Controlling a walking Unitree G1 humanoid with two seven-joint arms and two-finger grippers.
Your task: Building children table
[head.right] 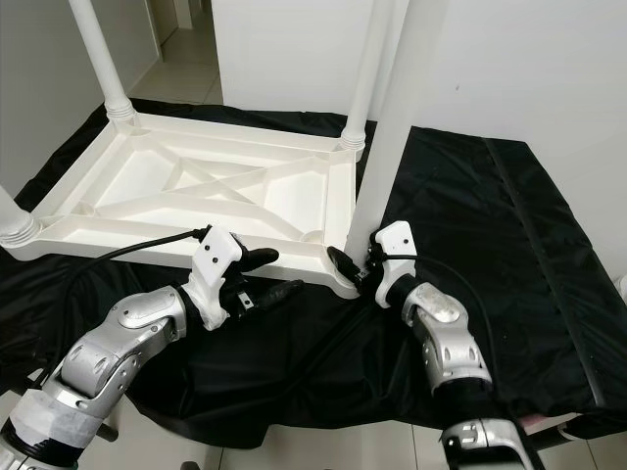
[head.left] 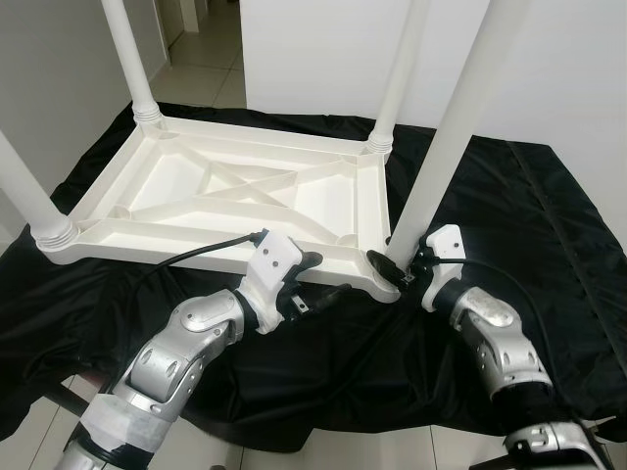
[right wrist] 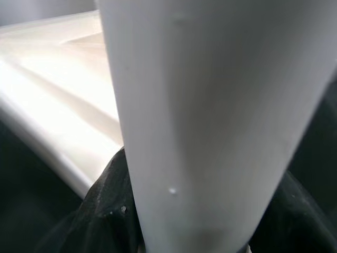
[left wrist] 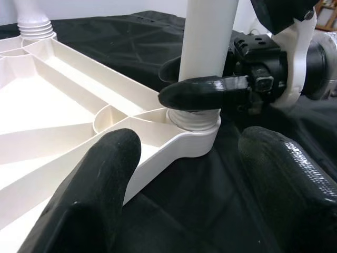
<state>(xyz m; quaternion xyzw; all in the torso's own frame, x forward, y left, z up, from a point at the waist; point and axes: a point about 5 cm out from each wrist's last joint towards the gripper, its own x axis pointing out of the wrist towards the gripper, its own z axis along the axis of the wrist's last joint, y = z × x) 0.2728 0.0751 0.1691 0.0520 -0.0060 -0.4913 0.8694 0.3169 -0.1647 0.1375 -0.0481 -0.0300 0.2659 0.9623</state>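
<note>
Left eye view: white tabletop [head.left: 245, 196] lies upside down on a black cloth [head.left: 549, 245]. Three legs already stand in their corner sockets: far left leg [head.left: 132, 69], far right leg [head.left: 397, 78], near left leg [head.left: 29, 201].
Left eye view, fourth leg: near right leg [head.left: 446, 137] stands upright in the near right corner socket. Right gripper [head.left: 397, 266] is at its base, jaws clenched round the leg just above the collar.
Left eye view, left arm: left gripper [head.left: 318, 279] sits at the near rim of the tabletop, just left of that corner, jaws released, holding nothing.
Right eye view: same layout. A black cable [head.right: 137, 245] runs from the left wrist across the tabletop's near edge.
Left wrist view: ribbed collar [left wrist: 194, 118] of the near right leg sits in the corner socket; one right-gripper finger [left wrist: 202, 92] crosses in front of the leg right above it. The left gripper's own two fingers are spread wide in the foreground.
Right wrist view: leg fills most of the frame, black fingers hugging its base; tabletop rim pale behind.
Step in hand: my reading, seating or tightening the last leg; task near its end.
Next move calls for: likely a turn or press of the leg with the grip kept firm, left gripper steadying the rim. How far home the thread is, cannot tell.
</note>
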